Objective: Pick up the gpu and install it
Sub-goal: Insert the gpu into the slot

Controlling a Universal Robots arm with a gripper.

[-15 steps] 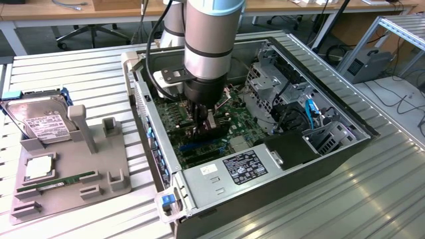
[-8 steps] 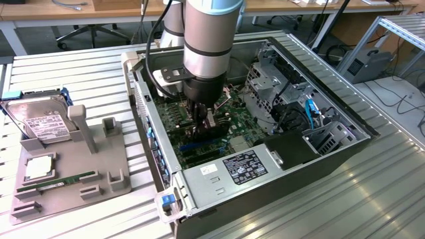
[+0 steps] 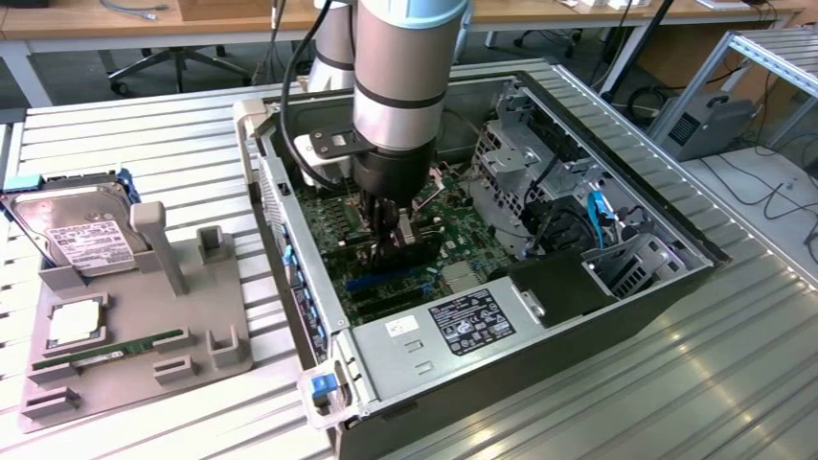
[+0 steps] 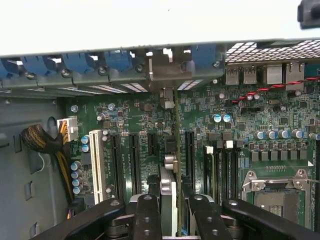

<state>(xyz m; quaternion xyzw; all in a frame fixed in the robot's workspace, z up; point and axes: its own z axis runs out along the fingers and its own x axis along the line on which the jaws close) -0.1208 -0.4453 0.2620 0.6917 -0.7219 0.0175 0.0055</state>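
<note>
Gripper [image 4: 170,210]: mine, fingers [image 4: 146,215] clamped on the gpu's top edge, right up against the wrist camera
Gpu [image 4: 172,150]: standing on edge, down among the motherboard [image 4: 260,115] slots inside the open case [image 3: 537,326]
Bracket end: at the case's rear wall
Hard drive [image 3: 77,235]: on the grey holder, on the table [image 3: 167,134], exterior view's left

Arm [image 3: 406,86] vertical, tool [image 4: 172,210] clamping gpu [image 4: 172,165].
</note>
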